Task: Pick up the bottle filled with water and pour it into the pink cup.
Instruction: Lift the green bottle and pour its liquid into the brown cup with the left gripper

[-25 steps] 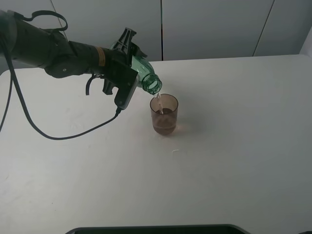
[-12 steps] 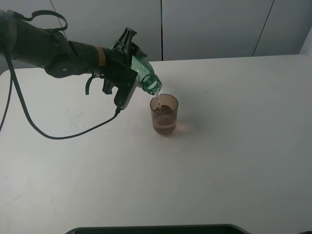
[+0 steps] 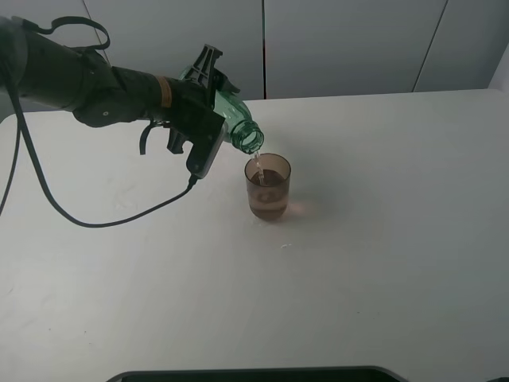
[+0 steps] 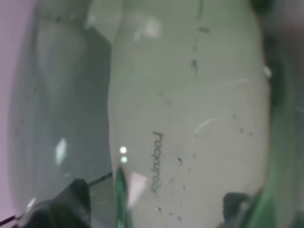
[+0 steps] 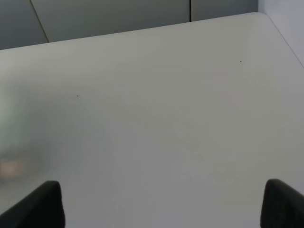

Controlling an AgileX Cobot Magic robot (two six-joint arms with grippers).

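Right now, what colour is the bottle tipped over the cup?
The bottle is see-through green, clearest in the exterior high view.

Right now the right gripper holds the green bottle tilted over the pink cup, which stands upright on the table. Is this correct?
Not quite. The left gripper holds the bottle, not the right one; the exterior high view shows it on the left arm. The rest is true: the bottle is tilted over the pink cup, which stands upright on the table.
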